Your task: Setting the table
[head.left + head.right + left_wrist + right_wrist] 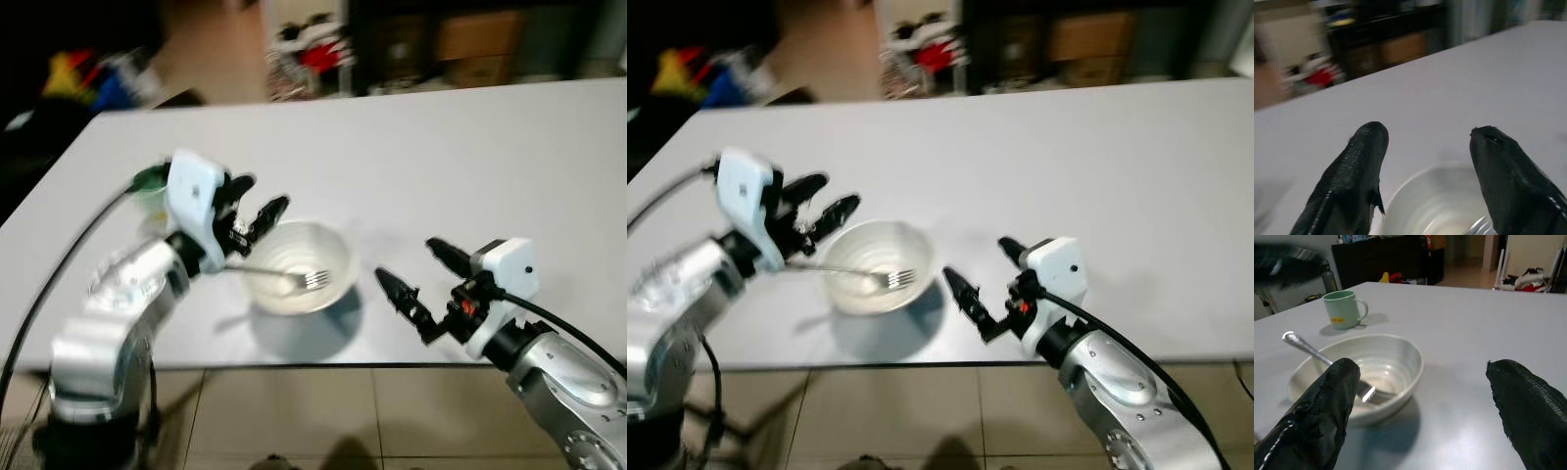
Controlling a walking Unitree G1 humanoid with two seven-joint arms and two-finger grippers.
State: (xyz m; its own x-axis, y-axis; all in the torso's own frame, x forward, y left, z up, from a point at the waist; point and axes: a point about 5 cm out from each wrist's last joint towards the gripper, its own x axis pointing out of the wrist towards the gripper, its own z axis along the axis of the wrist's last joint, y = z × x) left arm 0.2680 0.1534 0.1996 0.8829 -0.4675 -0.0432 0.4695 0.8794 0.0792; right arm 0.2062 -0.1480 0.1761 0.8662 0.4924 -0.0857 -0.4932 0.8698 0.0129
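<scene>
A white bowl [299, 264] stands near the front edge of the white table [470, 166]. A metal fork [294, 276] lies in it, tines down inside and handle resting over the left rim. My left gripper [261, 196] hovers open just above and left of the bowl, off the fork handle; in its wrist view the fingers [1359, 166] frame the bowl [1435, 200]. My right gripper [406, 260] is open to the right of the bowl, raised over the table, with nothing in it. A green mug [1344, 308] stands behind the bowl, beyond my left wrist.
The table's front edge [323, 366] runs just below the bowl, with tiled floor [323, 421] beneath. Dark cabinets and red and white clutter [309, 49] lie beyond the far side. Bare tabletop stretches to the right and back.
</scene>
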